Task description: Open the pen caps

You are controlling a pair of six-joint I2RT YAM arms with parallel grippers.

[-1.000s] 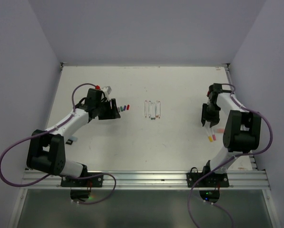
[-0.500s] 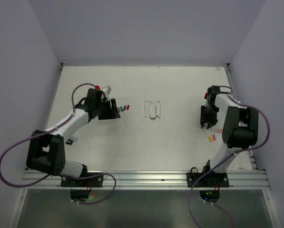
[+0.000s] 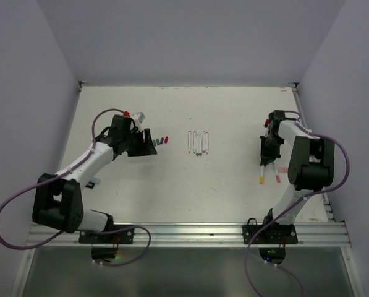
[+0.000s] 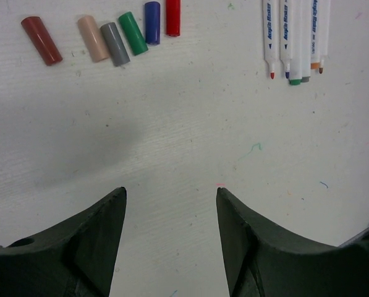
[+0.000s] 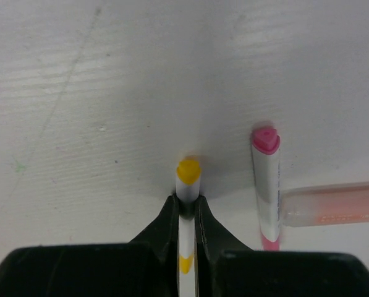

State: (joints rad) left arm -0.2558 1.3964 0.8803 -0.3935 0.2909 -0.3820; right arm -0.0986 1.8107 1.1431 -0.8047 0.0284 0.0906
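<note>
Several loose pen caps lie in a row in the left wrist view: brown [image 4: 41, 41], peach [image 4: 93, 38], grey [image 4: 115, 44], green [image 4: 133, 33], blue [image 4: 152, 23] and red [image 4: 173, 17]. From above they show as a small cluster of caps [image 3: 161, 141]. My left gripper [image 4: 170, 192] [image 3: 148, 141] is open just short of them, holding nothing. Uncapped pens [image 4: 295, 37] [image 3: 198, 142] lie mid-table. My right gripper [image 5: 186, 199] [image 3: 266, 161] is shut on a white pen with yellow ends [image 5: 188, 172] [image 3: 262, 175]. A pink-ended pen [image 5: 266, 185] [image 3: 275, 176] lies beside it.
A pale pink translucent piece [image 5: 332, 204] lies across the table against the pink-ended pen. White walls enclose the table [image 3: 233, 111] on the left, back and right. A small dark item [image 3: 93, 183] sits by the left arm.
The right gripper has gone from open to shut, gripping the yellow-ended pen. That pen has shifted slightly left, away from the pink one. The left arm has barely moved.
</note>
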